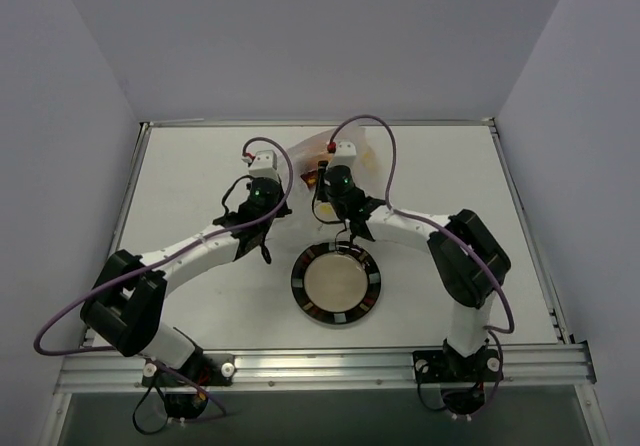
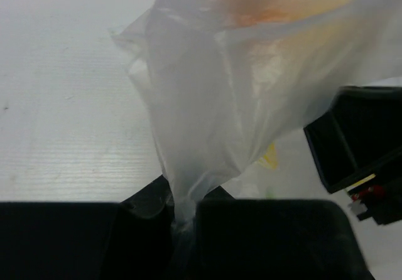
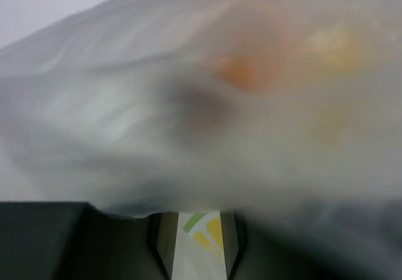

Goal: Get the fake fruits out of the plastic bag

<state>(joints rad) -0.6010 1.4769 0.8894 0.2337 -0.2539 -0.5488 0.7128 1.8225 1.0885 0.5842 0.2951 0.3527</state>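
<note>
Left wrist view shows the left gripper (image 2: 183, 210) pinched tight on a twisted corner of the plastic bag (image 2: 201, 104), which billows up beyond the fingers. Right wrist view, blurred, adds an orange fruit (image 3: 239, 73) and a yellow fruit (image 3: 330, 44) inside the film just beyond the right gripper (image 3: 200, 239), its fingers narrowly apart with printed film between; whether they clamp it I cannot tell. Only the top external view shows the plate (image 1: 300, 284), behind both grippers, toward the arm bases.
</note>
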